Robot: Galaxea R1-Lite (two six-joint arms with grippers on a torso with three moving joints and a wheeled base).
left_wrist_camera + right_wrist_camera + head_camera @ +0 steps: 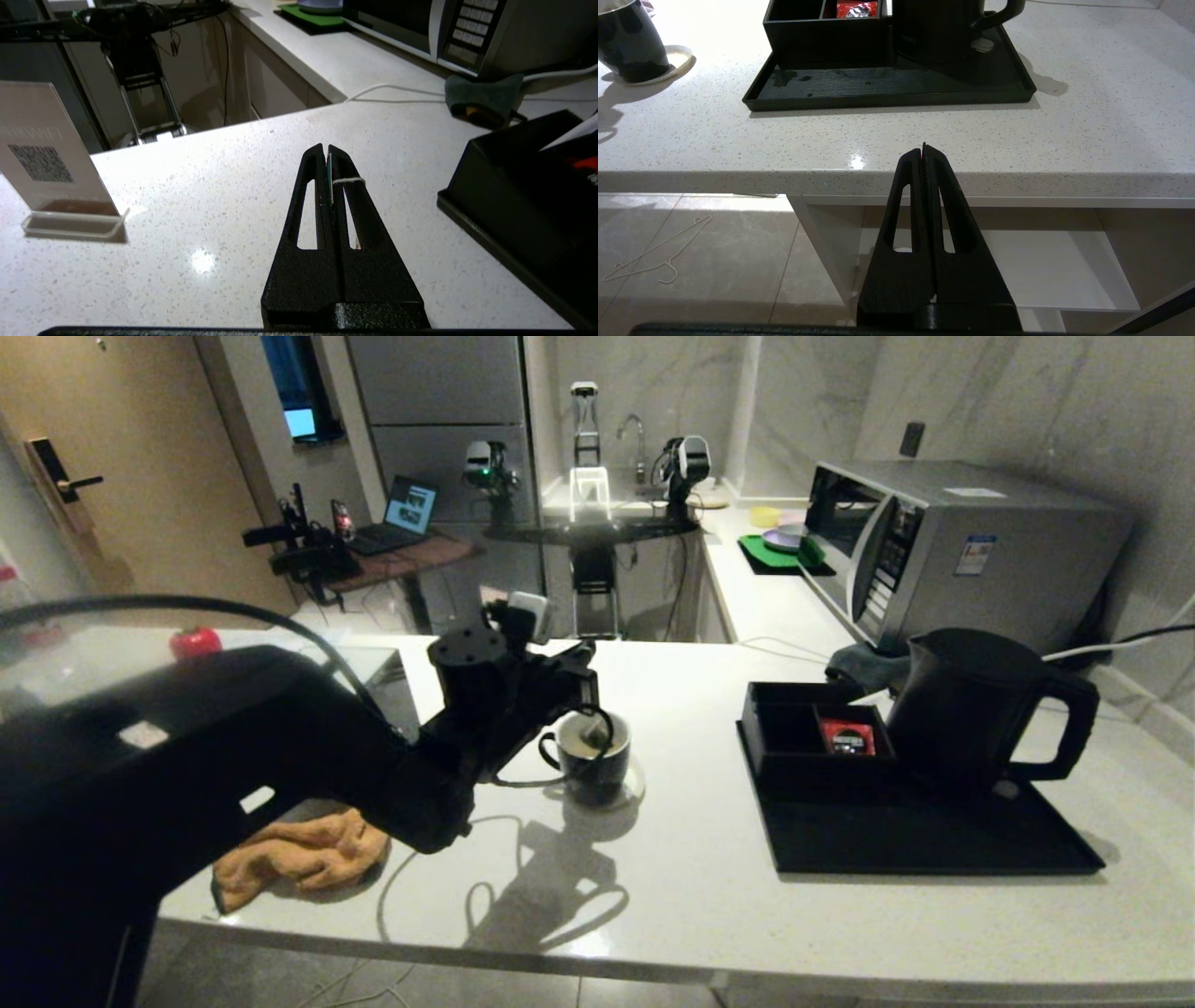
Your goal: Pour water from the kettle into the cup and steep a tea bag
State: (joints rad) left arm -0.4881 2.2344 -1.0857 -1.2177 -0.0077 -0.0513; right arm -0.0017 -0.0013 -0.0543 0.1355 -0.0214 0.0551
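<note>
Head view: left gripper (pixel 586 700) clamps tea bag (pixel 595 735) string/tag, bag inside cup (pixel 592 758); steeping underway. Next: release w/o tipping. Kettle (pixel 980 709) on tray. Right gripper (pixel 924 151) closed, empty, parked.

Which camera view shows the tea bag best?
The head view: the tea bag hangs inside the cup, under the left claw. The left wrist view shows only its string and tag pinched between the shut fingers, not the bag. The right wrist view shows the cup's outside only.
</note>
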